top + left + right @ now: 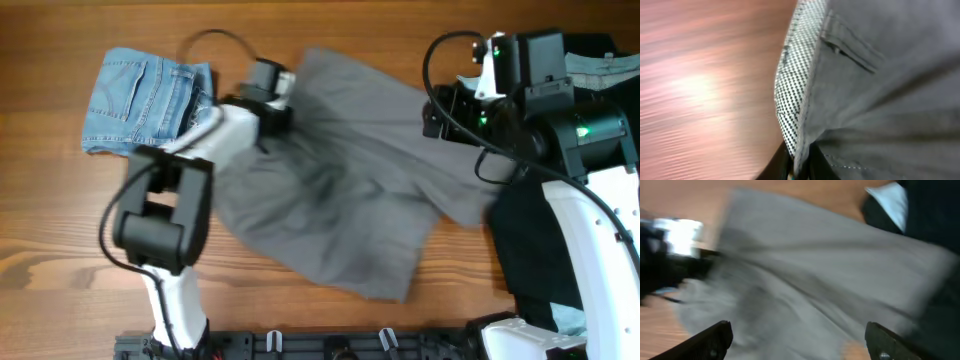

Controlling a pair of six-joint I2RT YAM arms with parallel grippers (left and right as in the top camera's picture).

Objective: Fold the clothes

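Spreading across the middle of the wooden table, the grey shorts lie slanted and rumpled. One corner points toward the near edge. The overhead view gives you most of their outline: plain mid-grey cloth in soft creases, with a darker shadow near the middle.

Only the left wrist view shows you the detail at their left edge. There the waistband is turned back to bare a lining of fine black-and-white dots. A narrow stitched strip sits on the grey cloth beside it, but you cannot tell whether it is a pocket or a loop. Your left gripper is pinched onto that waistband edge, with a dark finger on either side of the cloth.

The right wrist view is blurred, yet it shows what the overhead hides. Your right gripper hangs over the shorts' right part with its fingers spread wide and nothing between them.

Just left of the shorts lie small light-blue denim shorts. On the shorts' right side, their edge meets a black garment with pale-blue cloth at its far end. Below the shorts, a black rail runs along the near table edge.
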